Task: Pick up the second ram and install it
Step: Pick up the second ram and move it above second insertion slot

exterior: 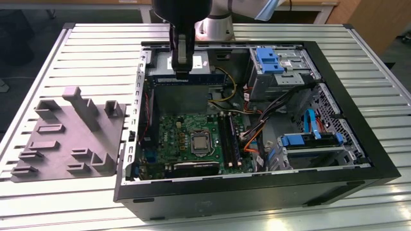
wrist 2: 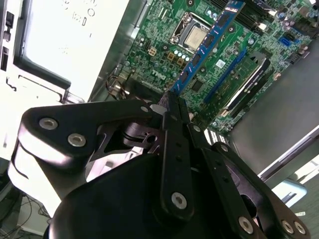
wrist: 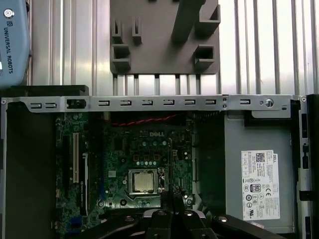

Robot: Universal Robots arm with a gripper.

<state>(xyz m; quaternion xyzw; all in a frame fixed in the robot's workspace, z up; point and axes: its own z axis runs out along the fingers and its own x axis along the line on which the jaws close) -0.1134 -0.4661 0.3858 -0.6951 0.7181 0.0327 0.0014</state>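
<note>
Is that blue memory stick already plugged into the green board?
No, the second ram is clamped in the gripper above the motherboard, not seated in a slot.

Case (exterior: 257,190) top open; cables (exterior: 251,134) crowd memory slots (exterior: 230,139) on exterior view's right.

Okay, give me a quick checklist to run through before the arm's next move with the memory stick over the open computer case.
1. Grasp: black gripper shut near the middle of the slim blue-green memory stick: ok.
2. Stick held clear above the green motherboard, not seated: ok.
3. Stick lined up over the long black plastic memory slots: cannot tell.
4. Orange cables beside those slots, out of the stick's path: cannot tell.
</note>
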